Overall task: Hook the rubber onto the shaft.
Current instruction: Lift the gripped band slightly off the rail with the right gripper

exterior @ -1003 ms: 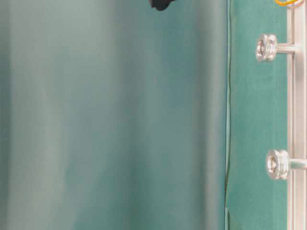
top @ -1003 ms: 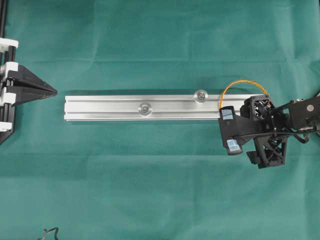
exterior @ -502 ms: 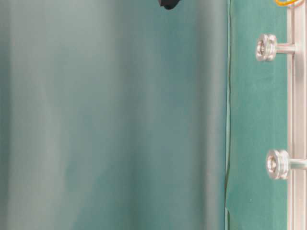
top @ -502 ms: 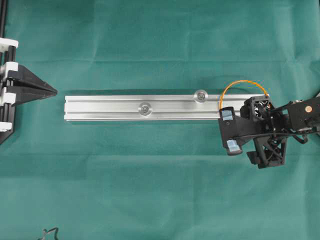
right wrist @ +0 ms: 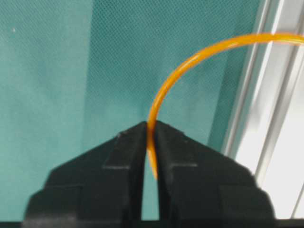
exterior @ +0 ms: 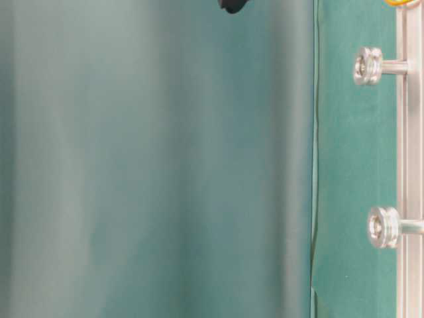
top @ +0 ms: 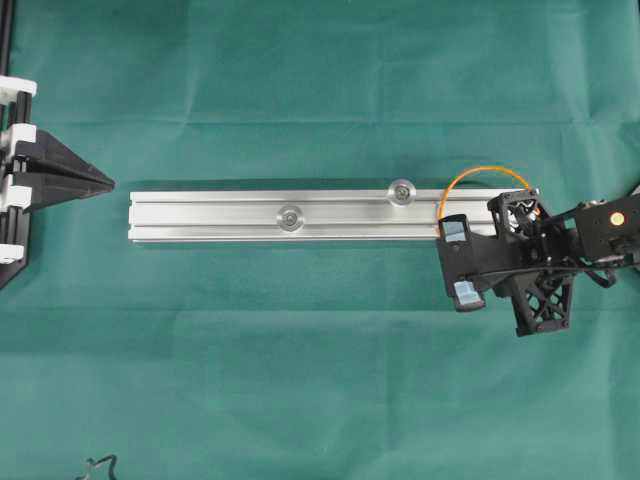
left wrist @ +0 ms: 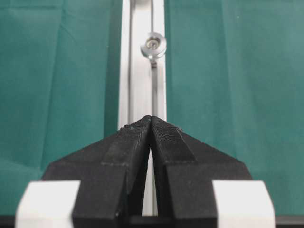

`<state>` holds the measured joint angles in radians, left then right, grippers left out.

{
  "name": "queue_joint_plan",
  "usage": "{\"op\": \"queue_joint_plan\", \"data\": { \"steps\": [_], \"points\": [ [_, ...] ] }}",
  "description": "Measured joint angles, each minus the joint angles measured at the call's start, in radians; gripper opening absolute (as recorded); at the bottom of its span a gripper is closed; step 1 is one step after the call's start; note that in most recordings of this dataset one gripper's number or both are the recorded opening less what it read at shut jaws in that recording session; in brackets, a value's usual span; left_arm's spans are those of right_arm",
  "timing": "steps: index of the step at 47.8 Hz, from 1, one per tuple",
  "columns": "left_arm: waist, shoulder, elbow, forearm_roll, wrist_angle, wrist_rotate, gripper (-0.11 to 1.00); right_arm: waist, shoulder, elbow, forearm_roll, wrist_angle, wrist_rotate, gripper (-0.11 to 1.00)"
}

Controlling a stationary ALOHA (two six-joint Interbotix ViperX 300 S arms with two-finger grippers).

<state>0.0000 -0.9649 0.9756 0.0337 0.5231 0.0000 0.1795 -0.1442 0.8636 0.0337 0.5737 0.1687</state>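
The orange rubber (top: 478, 171) arcs over the far edge of the aluminium rail (top: 210, 215) at its right end. My right gripper (top: 528, 198) is shut on the band's near side. In the right wrist view the rubber (right wrist: 190, 61) runs into the pinched tips of the right gripper (right wrist: 151, 125). Two round-headed shafts stand on the rail, one shaft (top: 401, 191) near the band and another shaft (top: 291, 217) further left. Shut and empty, my left gripper (top: 108, 183) sits off the rail's left end and points along it; its wrist view shows the left gripper (left wrist: 151, 118).
Green cloth (top: 300, 360) covers the table. The table-level view shows the two shafts (exterior: 368, 65) (exterior: 383, 226) sticking out from the rail (exterior: 412, 165), a bit of the rubber (exterior: 400, 2) at the top edge, and a dark piece of the right arm (exterior: 232, 5).
My right gripper's jaws have closed from wide open onto the rubber band, and the band's arc has drawn in slightly. The left arm has not moved.
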Motion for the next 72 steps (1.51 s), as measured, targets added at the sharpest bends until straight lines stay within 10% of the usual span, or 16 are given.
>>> {"op": "queue_joint_plan", "data": {
  "steps": [38,72],
  "points": [
    [0.000,0.000,0.000,0.000,0.000,0.000,0.00,0.000,-0.012,-0.009,-0.008,0.014,0.003,0.07],
    [0.000,0.000,0.000,0.000,0.000,0.000,0.00,0.002,-0.146,-0.236,-0.110,0.411,0.002,0.07]
  ]
}}
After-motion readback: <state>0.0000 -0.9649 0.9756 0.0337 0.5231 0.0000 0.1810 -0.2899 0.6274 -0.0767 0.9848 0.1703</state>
